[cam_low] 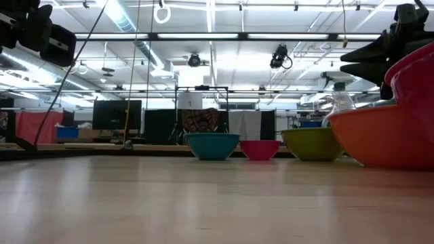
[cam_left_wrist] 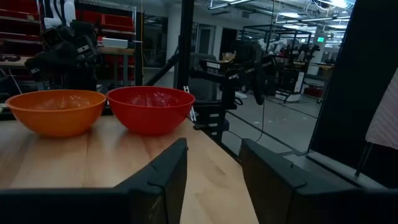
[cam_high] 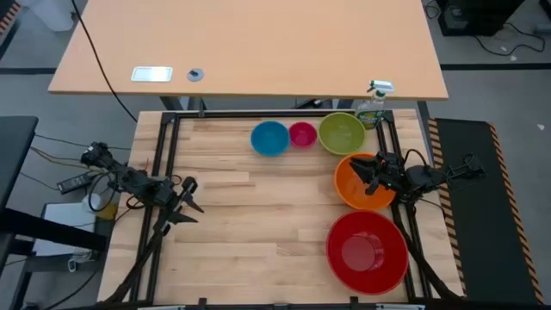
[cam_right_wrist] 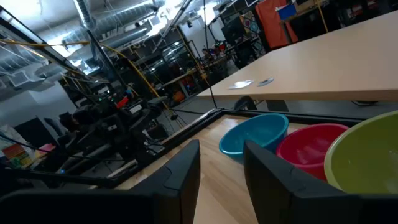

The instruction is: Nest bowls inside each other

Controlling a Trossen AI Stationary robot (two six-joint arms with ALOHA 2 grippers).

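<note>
Your right gripper (cam_high: 365, 178) hangs over the orange bowl (cam_high: 355, 191) at about 3 o'clock on the table (cam_high: 232, 224), fingers (cam_right_wrist: 180, 177) spread with a gap and pinching nothing. Your left gripper (cam_high: 191, 200) waits near 9 o'clock, fingers (cam_left_wrist: 163, 180) also apart and empty. The red bowl (cam_high: 366, 251) sits at 5 o'clock. Along 12 to 1 o'clock stand the blue bowl (cam_high: 269, 138), pink bowl (cam_high: 302, 134) and green bowl (cam_high: 342, 133), none nested. A spray bottle (cam_high: 373, 105) stands just beyond the green bowl.

Glossy plastic bowls (cam_high: 360, 133), smooth pale wood table (cam_high: 241, 224), black metal frame (cam_high: 258, 114)
</note>
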